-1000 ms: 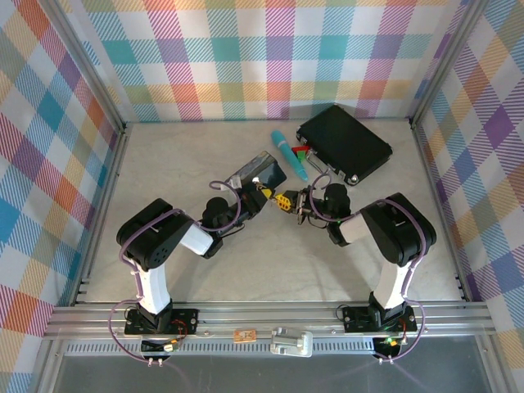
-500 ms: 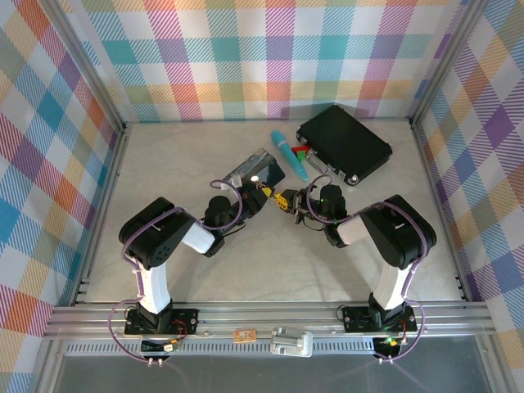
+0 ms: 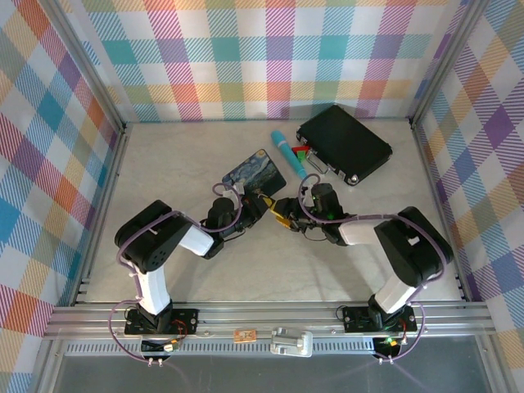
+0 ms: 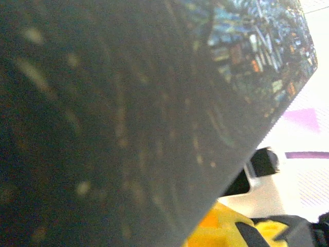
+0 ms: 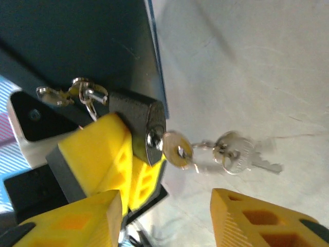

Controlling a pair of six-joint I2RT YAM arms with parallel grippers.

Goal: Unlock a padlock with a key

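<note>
We find the right fingers (image 5: 257, 221) spread, one on each side of the key (image 5: 177, 149) and touching nothing; the left fingers (image 5: 97, 152) are pressed together and appear to pinch the padlock (image 5: 136, 121) by its body, just beside the edge of the painted tin (image 5: 77, 41), over the bench (image 5: 247, 62). The key sits in the keyhole with its round head out; a ring and a spare key (image 5: 239, 154) trail from it; we cannot tell whether the shackle is freed.

Risks, in our judgement: closing the right fingers may catch the ring or spare key instead of the head, so the turn is lost; a hard twist may rotate the padlock within the left fingers; the ring's weight may draw the key out.

In the right wrist view the key's long axis runs nearly level, blade pointing left into the padlock, head to the right; the padlock lies roughly along that line, shackle end up-left.
</note>
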